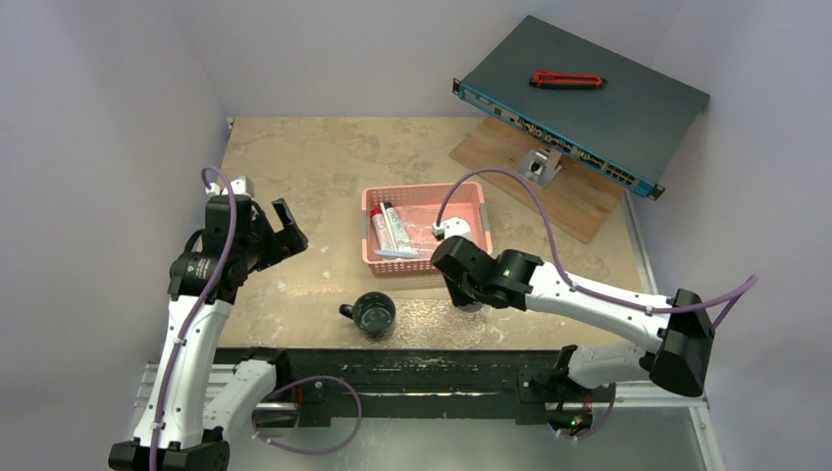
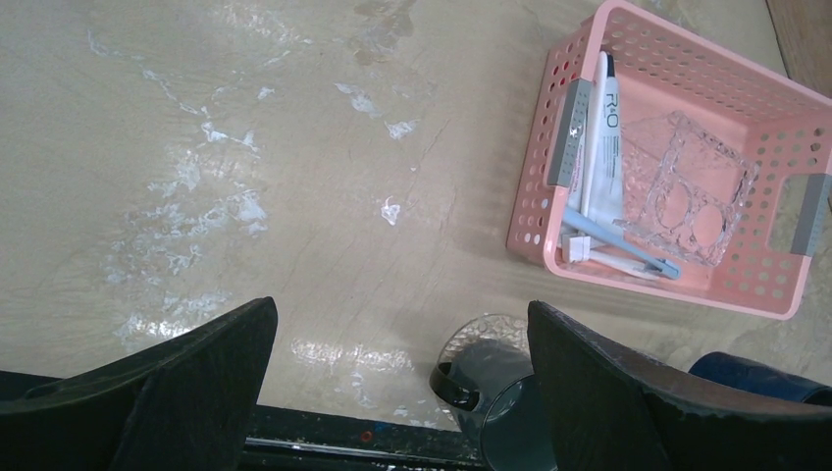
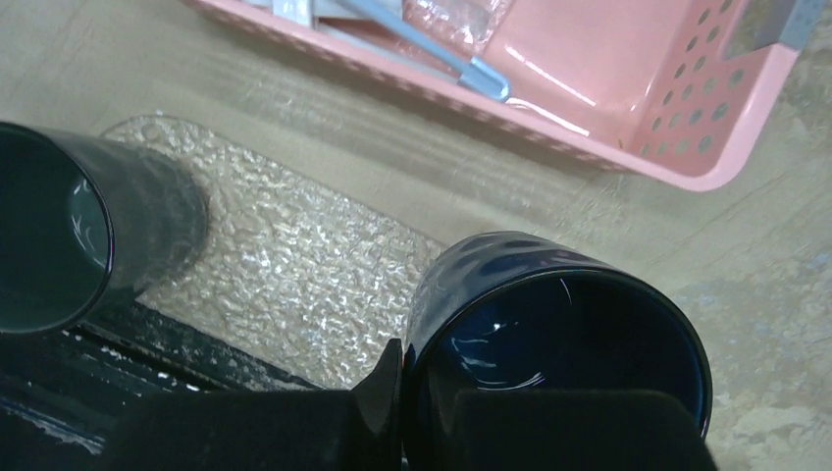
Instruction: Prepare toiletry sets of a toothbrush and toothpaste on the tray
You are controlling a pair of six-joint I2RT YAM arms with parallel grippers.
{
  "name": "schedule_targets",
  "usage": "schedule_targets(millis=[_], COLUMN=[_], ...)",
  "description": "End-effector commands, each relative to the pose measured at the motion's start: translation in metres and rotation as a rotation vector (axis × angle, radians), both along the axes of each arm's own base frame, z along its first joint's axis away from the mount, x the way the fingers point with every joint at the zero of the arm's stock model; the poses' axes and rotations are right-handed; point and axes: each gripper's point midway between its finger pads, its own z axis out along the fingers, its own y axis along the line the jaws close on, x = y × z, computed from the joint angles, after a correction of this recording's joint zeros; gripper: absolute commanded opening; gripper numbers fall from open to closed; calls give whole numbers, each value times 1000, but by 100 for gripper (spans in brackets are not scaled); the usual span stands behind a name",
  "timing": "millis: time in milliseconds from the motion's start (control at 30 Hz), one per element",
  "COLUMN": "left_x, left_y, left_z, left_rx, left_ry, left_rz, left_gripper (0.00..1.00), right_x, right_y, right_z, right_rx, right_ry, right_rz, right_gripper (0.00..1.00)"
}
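While the right gripper (image 3: 424, 404) pinches the rim of a dark blue mug (image 3: 473, 285), the left gripper (image 2: 400, 339) hangs wide open, pink basket (image 2: 535, 201) ahead-right.

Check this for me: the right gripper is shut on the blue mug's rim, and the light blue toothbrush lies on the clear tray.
One thing is wrong. The right gripper is shut on the blue mug's rim, but the light blue toothbrush lies in the pink basket, not on the clear tray. The left wrist view shows it.
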Motion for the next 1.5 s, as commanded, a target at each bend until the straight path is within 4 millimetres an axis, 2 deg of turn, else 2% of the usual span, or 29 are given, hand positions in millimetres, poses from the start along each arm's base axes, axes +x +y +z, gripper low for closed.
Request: schedule_targets(millis=[0, 233, 633, 867, 1300, 1467], left_x=[8, 8, 8, 8, 8, 8], left_y=[-4, -4, -5, -6, -7, -7], left_z=[12, 12, 12, 11, 11, 11], left_rx=[5, 3, 1, -3, -4, -4], left_ry=[-56, -59, -60, -57, -57, -58], left_rz=[-36, -41, -46, -50, -56, -56], left_gripper=[99, 99, 99, 99, 99, 99], right_x=[-11, -30, -46, -45, -43, -44], right_y=[10, 18, 17, 11, 12, 12], right_z=[6, -9, -35, -45, -57, -56], right_rx=[59, 68, 39, 9, -2, 0], right_ry=[-17, 12, 41, 30, 30, 31], right_rz=[-22, -9, -27, -61, -74, -76], right_gripper=[0, 0, 0, 0, 0, 19])
